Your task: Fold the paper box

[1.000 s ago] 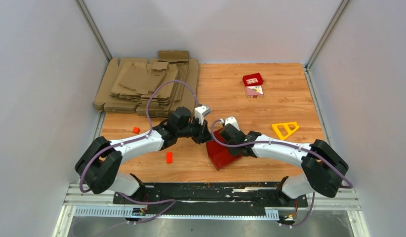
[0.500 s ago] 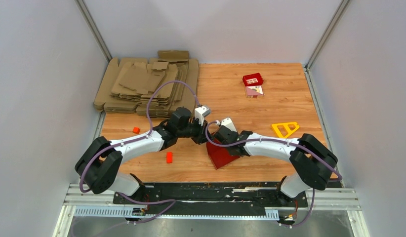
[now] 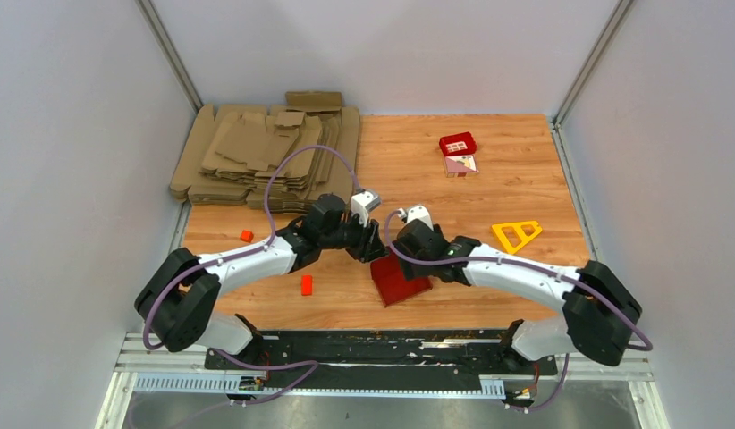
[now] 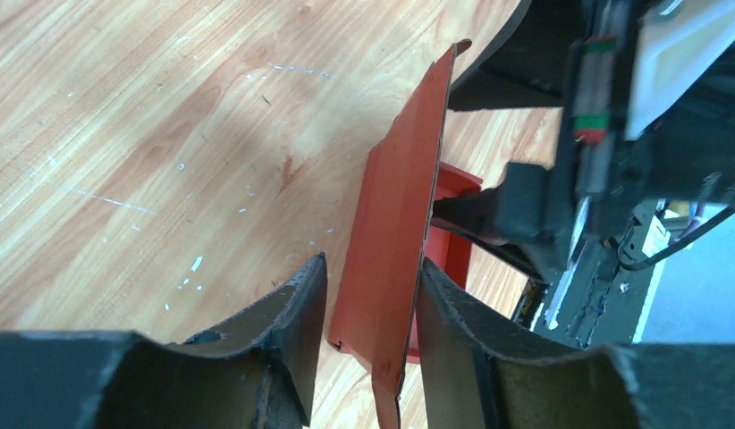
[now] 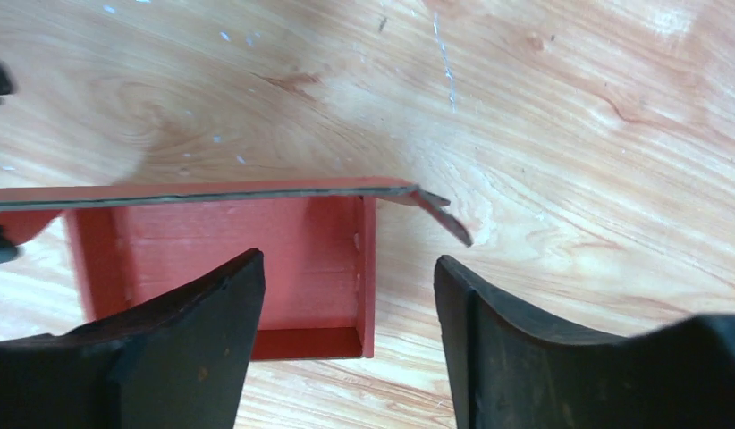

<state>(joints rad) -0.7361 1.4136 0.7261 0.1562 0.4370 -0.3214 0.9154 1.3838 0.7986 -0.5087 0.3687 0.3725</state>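
Note:
The red paper box (image 3: 398,281) sits on the wooden table near the front centre, its tray open and its lid flap standing up. In the left wrist view the lid flap (image 4: 395,241) stands between my left gripper's fingers (image 4: 368,304). It touches the right finger, and the jaws are partly open around it. My left gripper (image 3: 373,250) is at the box's far left corner. My right gripper (image 3: 407,250) hovers over the tray (image 5: 292,259), open and empty (image 5: 346,295), straddling the tray's right wall. The lid edge (image 5: 212,192) crosses that view.
Stacks of flat brown cardboard sheets (image 3: 261,152) lie at the back left. A small red box and a pink-and-white box are at the back right, and a yellow triangle (image 3: 516,234) at the right. Two small orange blocks (image 3: 306,284) (image 3: 246,236) lie at the left.
My right gripper swung left over the box and then settled slightly back. The box has shifted a little to the left. My left arm has stayed still.

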